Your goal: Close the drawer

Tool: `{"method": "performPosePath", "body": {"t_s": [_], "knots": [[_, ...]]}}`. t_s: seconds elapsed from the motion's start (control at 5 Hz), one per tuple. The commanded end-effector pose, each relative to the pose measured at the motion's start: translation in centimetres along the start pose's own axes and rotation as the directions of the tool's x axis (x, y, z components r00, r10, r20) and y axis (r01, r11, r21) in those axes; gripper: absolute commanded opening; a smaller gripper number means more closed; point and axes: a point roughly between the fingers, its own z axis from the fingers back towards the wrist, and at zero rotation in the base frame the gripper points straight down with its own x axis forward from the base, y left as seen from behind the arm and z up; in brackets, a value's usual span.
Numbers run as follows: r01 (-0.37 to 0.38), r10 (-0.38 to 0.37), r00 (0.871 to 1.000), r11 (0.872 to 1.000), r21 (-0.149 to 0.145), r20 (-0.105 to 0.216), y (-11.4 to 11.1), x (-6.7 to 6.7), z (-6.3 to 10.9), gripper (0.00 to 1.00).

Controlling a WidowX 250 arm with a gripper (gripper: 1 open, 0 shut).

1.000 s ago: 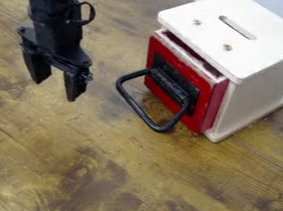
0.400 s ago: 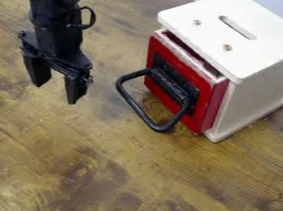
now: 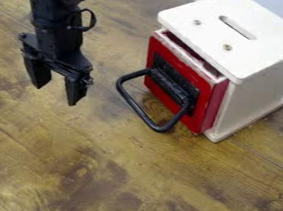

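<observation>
The drawer (image 3: 182,82) sits right of centre, in the front-left face of a cream wooden box (image 3: 241,52); its red front stands slightly proud of the casing, w/ a thin gap visible along the top edge, so it reads as partly pulled out, not flush. Red front carries a black panel in the middle, and a big black loop handle (image 3: 146,100), rounded-rect shape, hangs off it, tilted down and out toward the lower left, its far end resting on or just above the surface (image 3: 119,175); can't tell which. Box top shows a short slot and two small holes nr the front edge. Box stands square on the surface, upper right of the view. Surface is dark, worn wood planks w/ rough grain. To the left, well apart from the handle, is the black arm w/ the tool (image 3: 52,81) pointing straight down, its two fingers spread apart w/ a clear gap between them, nothing held. Fingertips hover close to the surface; contact not clear. Tool is abt level w/ the handle's height in the view, w/ bare planks between them.
</observation>
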Motion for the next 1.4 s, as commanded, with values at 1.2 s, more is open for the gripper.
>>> {"method": "performPosePath", "body": {"t_s": [1.2], "knots": [[0.046, -0.046, 0.997, 0.999, 0.005, 0.059, -2.7, 1.2, 0.5, 1.00]]}}
